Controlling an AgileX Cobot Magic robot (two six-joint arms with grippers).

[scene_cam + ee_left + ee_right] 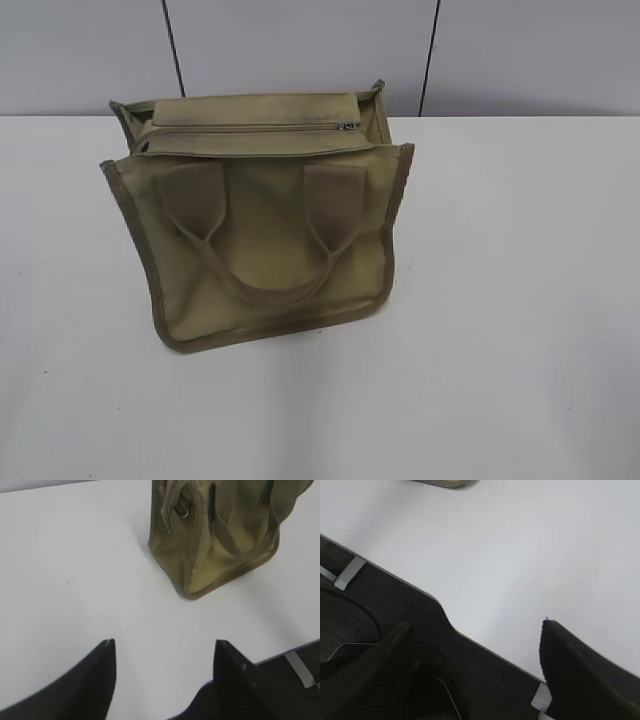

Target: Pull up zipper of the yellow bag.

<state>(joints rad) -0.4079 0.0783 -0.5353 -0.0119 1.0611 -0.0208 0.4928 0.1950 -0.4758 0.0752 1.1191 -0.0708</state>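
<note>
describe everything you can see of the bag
The bag is a squarish khaki tote that looks like canvas, edged in darker olive binding. One wide loop handle is sewn to its near face and hangs down against it. A zipper runs along the top panel, its small metal pull at the right end. It stands on the white table, leaning slightly; neither gripper touches it.

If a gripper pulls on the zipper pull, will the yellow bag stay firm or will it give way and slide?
The yellow bag is probably floppy: its canvas face sags and its handle droops. It looks empty, so likely light. Tugging the zipper pull may drag it across the smooth white table unless the other gripper holds it.
</note>
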